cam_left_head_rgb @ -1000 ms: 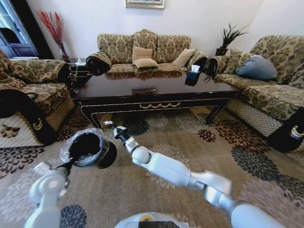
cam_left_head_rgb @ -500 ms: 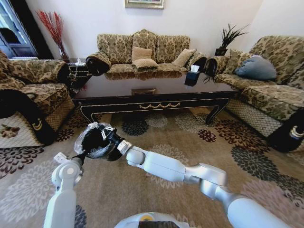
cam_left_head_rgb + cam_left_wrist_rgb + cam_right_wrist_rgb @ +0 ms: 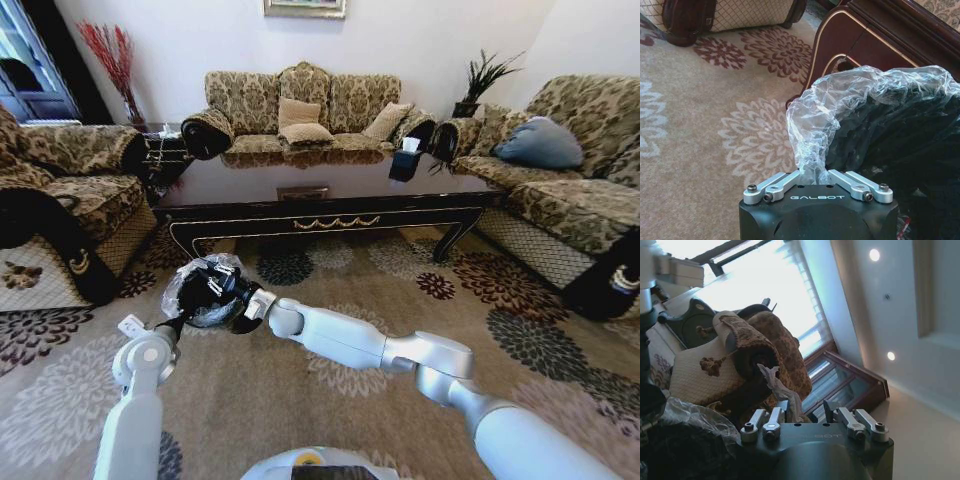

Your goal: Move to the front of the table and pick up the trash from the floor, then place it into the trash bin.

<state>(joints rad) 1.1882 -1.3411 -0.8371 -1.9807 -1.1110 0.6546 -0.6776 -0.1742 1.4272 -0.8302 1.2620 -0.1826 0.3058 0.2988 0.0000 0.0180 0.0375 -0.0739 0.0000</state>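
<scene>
The left tool pinches the small round black trash bin's crinkly liner; the outstretched right tool, marked "GALBOT", releases crumpled white tissue over it.

Black trash bin, clear liner crinkled, tilted above carpet before glossy table.

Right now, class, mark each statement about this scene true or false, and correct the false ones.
1. The left tool pinches the bin's liner. True.
2. The bin stands on the table. False: the left tool holds it in front of the table, over the carpet.
3. The right tool releases a white tissue. True.
4. The right tool hangs over the sofa. False: it is at the bin's mouth.
</scene>
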